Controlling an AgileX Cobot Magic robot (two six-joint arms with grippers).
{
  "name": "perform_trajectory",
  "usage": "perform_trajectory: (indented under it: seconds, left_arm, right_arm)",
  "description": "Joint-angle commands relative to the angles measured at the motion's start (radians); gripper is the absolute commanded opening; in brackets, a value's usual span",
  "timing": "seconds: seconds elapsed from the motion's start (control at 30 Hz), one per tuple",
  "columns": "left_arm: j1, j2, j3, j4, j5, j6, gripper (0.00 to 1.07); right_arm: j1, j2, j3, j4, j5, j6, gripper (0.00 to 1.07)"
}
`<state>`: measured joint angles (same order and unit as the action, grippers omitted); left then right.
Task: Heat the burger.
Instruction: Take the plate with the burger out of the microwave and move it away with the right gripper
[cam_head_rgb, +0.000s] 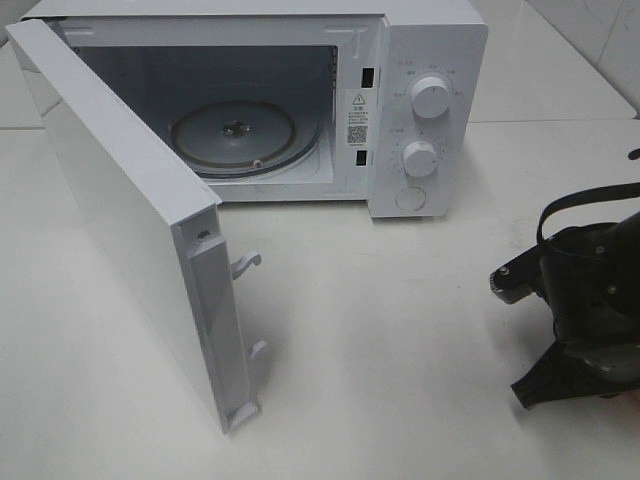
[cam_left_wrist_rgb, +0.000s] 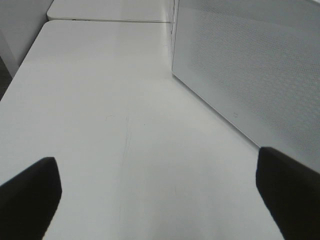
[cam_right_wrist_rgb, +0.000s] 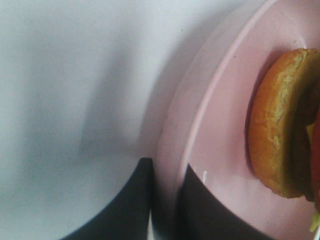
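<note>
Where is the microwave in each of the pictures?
Exterior high: the microwave fills the upper left, door swung open, glass turntable bare.
Left wrist: its white perforated panel is on the right.
Right wrist: not in it; only the pink plate and burger.
Shared landmark: the white table.

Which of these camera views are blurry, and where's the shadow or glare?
Right wrist view: soft focus, burger and pink plate blurred up close, broad grey shadow on the table. Left wrist view: tool fingers dark, blurred. Exterior high view: sharp, slightly washed out, faint glare on the microwave door.

cavity (cam_head_rgb: 215, 75): open, bare | door (cam_head_rgb: 120, 215): swung out, blocks left approach
</note>
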<state>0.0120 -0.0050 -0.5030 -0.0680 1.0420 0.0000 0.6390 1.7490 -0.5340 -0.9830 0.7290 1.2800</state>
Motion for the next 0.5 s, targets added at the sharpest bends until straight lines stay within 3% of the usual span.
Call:
perform_trajectory:
  seconds: [0.03, 0.2, 0.27, 0.37, 0.43, 0.5]
  left_arm:
    - [0.0, -0.02, 0.004, -0.008, -0.006, 0.0, 0.98]
    - [0.0, -0.02, 0.004, -0.008, -0.006, 0.0, 0.98]
    - [0.0, -0.02, 0.004, -0.008, -0.006, 0.0, 0.98]
    - [0.0, -0.02, 0.004, -0.008, -0.006, 0.0, 0.98]
    - [0.0, -0.02, 0.004, -0.008, -0.006, 0.0, 0.98]
    - [0.0, -0.02, 0.004, -0.008, -0.006, 0.0, 0.98]
  right_arm:
    - [-0.006, 0.014, -0.018, -0.043, 0.057, 0.028, 0.09]
    - [-0.006, 0.017, -0.035, -0.04, 0.056, 0.039, 0.15]
    - [-0.005, 0.015, -0.04, -0.024, 0.057, 0.033, 0.26]
    - [-0.004, 0.014, -0.04, -0.013, 0.058, 0.028, 0.3]
    - [-0.004, -0.013, -0.04, 0.042, 0.05, -0.026, 0.42]
    - [-0.004, -0.029, -0.04, 0.055, 0.04, -0.05, 0.44]
